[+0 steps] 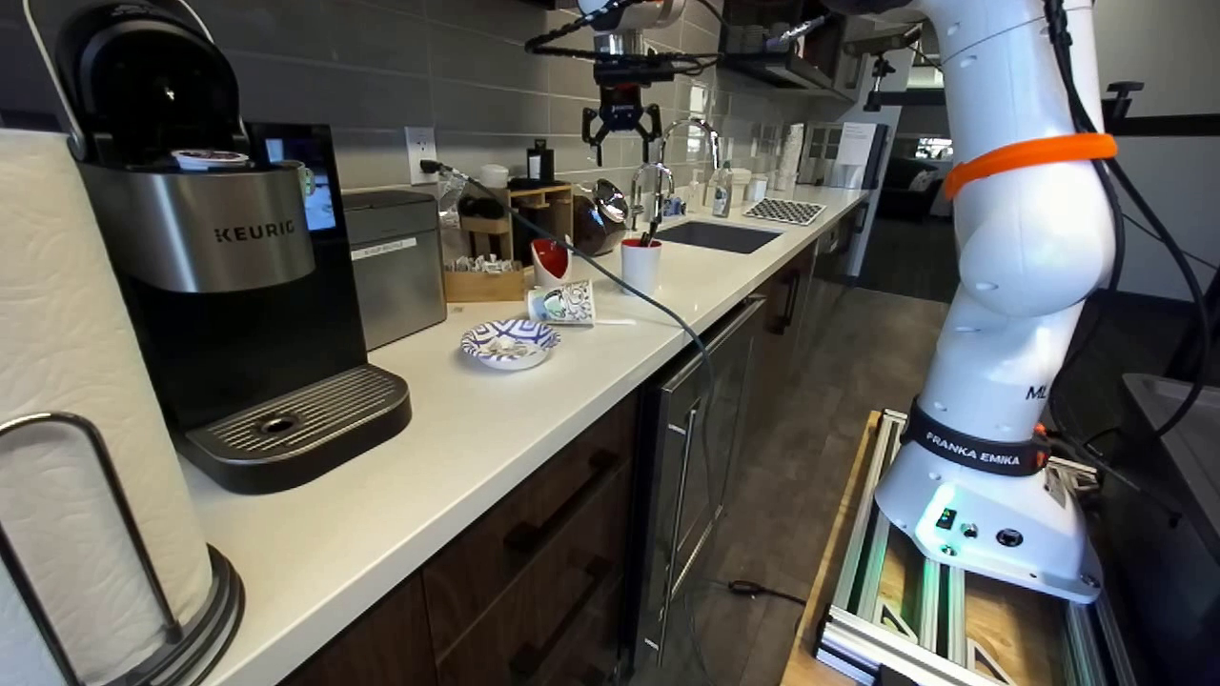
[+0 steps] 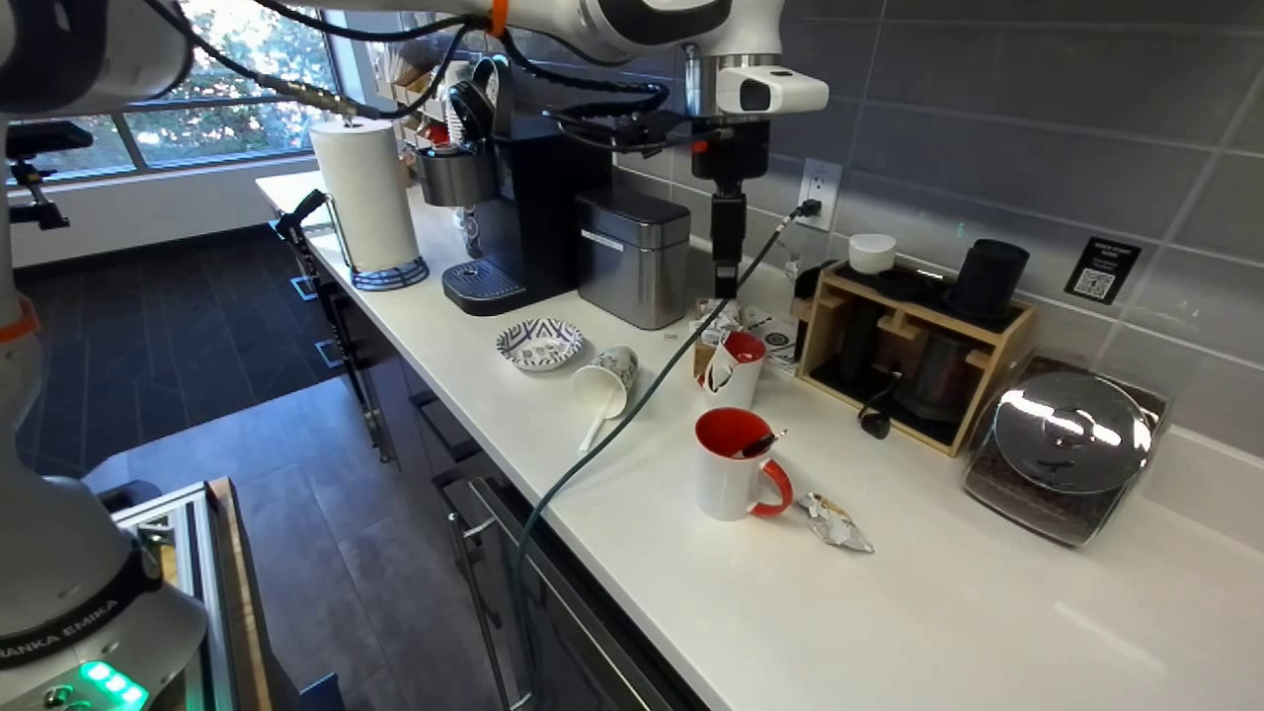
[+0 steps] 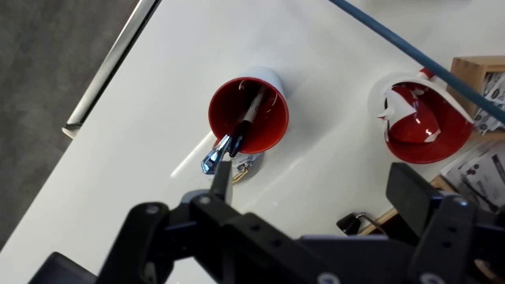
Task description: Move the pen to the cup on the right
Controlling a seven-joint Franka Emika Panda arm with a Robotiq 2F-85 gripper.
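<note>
Closest, a black tool (image 3: 313,185), spread wide, hangs above the white worktop (image 3: 158,106). The pen (image 3: 244,123) leans in an upright red-lined mug (image 3: 272,132); a red-and-white cup (image 3: 414,154) stands near a wooden box (image 3: 466,69).

A bright window (image 2: 252,49) glows at upper left in an exterior view. Gray tiles (image 2: 1066,128) line the upper right.

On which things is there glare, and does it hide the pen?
In the wrist view, pale streaks on the counter and small highlights inside the cup holding the pen, which no glare hides; in an exterior view, strong glare on the jar lid.
</note>
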